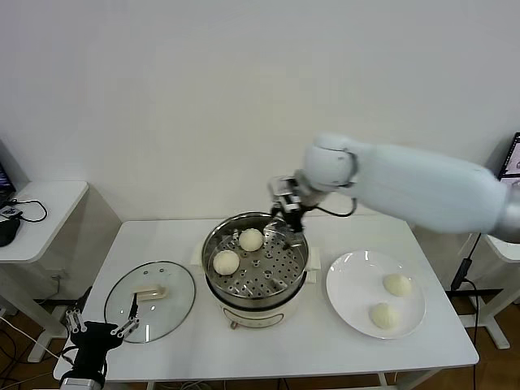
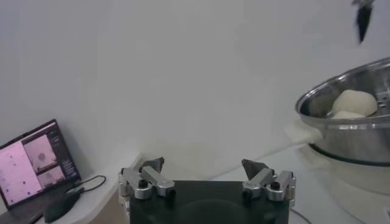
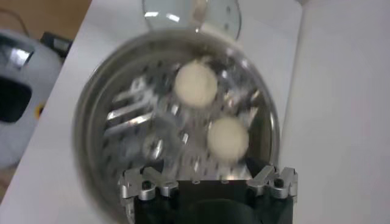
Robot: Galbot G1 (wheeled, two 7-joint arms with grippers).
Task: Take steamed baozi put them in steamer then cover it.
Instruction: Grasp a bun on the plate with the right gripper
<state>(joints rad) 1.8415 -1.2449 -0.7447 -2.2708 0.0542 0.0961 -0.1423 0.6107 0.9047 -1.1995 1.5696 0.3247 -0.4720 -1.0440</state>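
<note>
Table's plate [image 1: 354,284], head view only.

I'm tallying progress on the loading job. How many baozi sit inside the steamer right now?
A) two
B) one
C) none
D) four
A: two baozi lie on the perforated tray of the steamer, while the other two remain on the white plate; the right gripper, open and empty, is over the steamer's rim.

I see my right gripper [image 1: 289,216] above the steamer's [image 1: 256,280] back rim, two buns [image 1: 238,251] inside, two more [image 1: 391,301] on the plate [image 1: 349,288], lid [image 1: 175,305] left.
</note>
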